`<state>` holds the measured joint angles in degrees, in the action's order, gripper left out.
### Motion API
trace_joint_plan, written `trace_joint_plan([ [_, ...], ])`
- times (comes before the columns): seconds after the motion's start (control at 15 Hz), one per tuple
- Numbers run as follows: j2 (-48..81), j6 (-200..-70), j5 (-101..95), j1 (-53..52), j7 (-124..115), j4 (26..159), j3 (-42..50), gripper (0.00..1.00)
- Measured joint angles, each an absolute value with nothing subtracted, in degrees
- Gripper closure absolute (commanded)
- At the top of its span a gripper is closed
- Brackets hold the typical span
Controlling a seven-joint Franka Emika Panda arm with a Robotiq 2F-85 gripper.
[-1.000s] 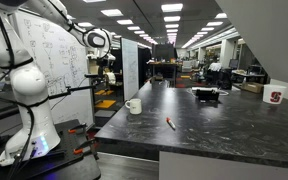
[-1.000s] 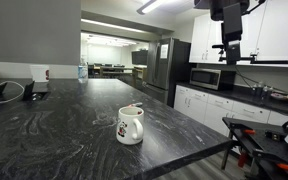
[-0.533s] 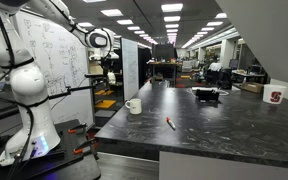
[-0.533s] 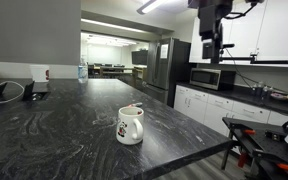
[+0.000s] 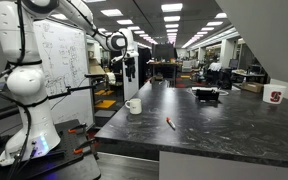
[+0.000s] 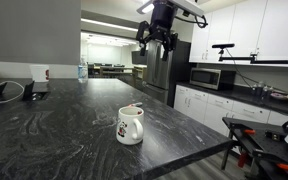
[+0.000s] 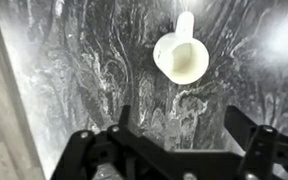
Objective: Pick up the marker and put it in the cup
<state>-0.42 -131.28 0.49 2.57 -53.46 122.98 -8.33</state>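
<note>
In an exterior view the gripper (image 5: 131, 74) hangs high over the far end of the dark counter (image 5: 219, 135), roughly above the cup (image 5: 133, 105). The marker (image 5: 170, 123) lies flat on the counter, apart from the cup, toward the camera and to the right of it in this picture. Its long axis runs on a slant, with the far end up-left and the near end down-right. So we judge that the jaws must travel away from the cup and then well down before anything can be gripped.

In an exterior view from the opposite end, the gripper (image 6: 155, 44) is well above the cup (image 6: 130, 125), with its fingers spread wide and nothing between them. We can find the marker on the counter (image 6: 54, 135) here; it is just behind the cup and partly hidden by it.

In the wrist view we look straight down. The cup (image 7: 181, 57) sits just ahead of the gripper (image 7: 181, 125), its handle pointing away toward the top of the picture. The two fingers (image 7: 124, 118) stand wide apart and empty. The marker does not appear on the counter (image 7: 69, 70) in this view, so we judge it lies outside the jaws' present line. The wrist will also need turning so the fingers close across the slanted stick, not along it.
</note>
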Motion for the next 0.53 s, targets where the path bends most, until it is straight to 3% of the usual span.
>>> trace_joint_plan([
  [0.53,12.4,-131.3,-1.3,1.8,-67.9,109.6,0.3,0.00],
])
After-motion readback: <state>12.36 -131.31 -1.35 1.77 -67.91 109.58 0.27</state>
